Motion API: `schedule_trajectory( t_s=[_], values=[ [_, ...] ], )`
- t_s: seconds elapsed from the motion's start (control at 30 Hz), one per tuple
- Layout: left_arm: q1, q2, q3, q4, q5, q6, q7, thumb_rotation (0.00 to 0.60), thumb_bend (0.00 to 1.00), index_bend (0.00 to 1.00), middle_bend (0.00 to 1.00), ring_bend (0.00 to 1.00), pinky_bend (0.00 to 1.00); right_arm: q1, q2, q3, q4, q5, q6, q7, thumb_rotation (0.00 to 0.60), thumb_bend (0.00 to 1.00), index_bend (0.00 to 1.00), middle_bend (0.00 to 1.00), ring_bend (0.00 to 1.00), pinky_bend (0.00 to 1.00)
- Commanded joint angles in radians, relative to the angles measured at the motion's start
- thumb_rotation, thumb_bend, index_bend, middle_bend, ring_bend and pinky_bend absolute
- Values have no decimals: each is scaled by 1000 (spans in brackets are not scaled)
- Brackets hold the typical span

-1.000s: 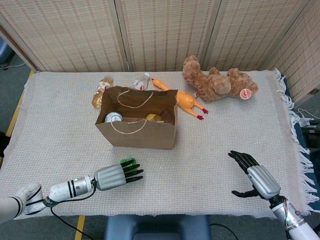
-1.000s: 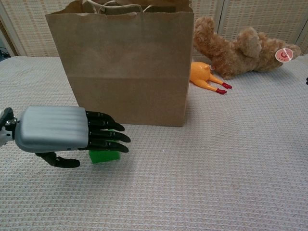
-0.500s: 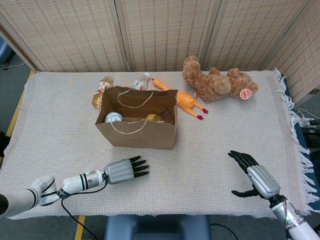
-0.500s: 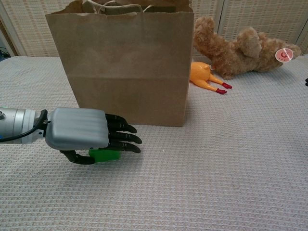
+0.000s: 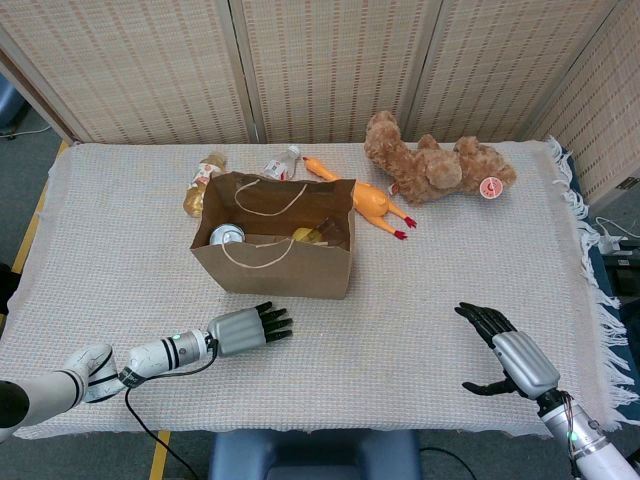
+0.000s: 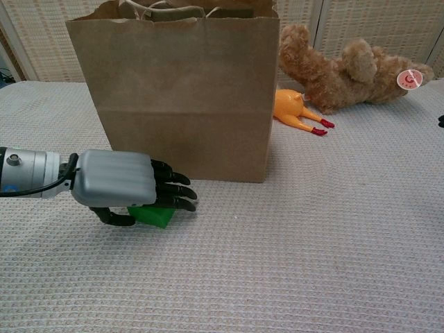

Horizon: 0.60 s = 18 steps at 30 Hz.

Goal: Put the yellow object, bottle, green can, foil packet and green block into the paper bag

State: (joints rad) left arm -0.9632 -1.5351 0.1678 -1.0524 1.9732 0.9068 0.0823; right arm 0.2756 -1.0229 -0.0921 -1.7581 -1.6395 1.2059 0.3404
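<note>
Bag (image 6: 184,97): one | green block (image 6: 154,216): one, grasped by left hand (image 6: 132,191) | right hand (image 5: 505,356): empty, fingers spread

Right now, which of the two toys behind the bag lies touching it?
The rubber chicken, orange, lies against the bag's back right corner; the teddy bear lies farther right, apart.

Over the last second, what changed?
The left hand slid along the table toward the paper bag and lowered over the green block, its thumb now curled under against it; whether it really grips the block is unclear. The block now sits tilted. The right hand, bag, teddy bear and rubber chicken stayed put.
</note>
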Motion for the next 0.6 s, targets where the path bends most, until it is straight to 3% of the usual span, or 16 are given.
schedule_trajectory(
  t_s=[0.03,0.1,0.27,0.4,0.6],
  values=[
    [8,6,2,-1,-21,-4,8,600,440,113,100,98,271,0,0,0,0,0,1,0,600,29,0,0,0,0],
    [16,10,3,-5,-35,1,13,600,507,203,188,176,361,-1,0,0,0,0,1,0,600,29,0,0,0,0],
    [32,23,11,-14,-45,29,31,600,688,490,568,489,663,-1,0,-1,0,-2,2,-1,600,29,0,0,0,0],
    [49,58,12,-47,-58,55,54,600,705,562,643,573,726,-3,0,-1,1,-3,5,1,600,29,0,0,0,0],
    [104,189,14,-178,-100,107,127,600,706,586,665,593,730,-6,1,-2,4,-6,11,3,600,29,0,0,0,0]
  ],
)
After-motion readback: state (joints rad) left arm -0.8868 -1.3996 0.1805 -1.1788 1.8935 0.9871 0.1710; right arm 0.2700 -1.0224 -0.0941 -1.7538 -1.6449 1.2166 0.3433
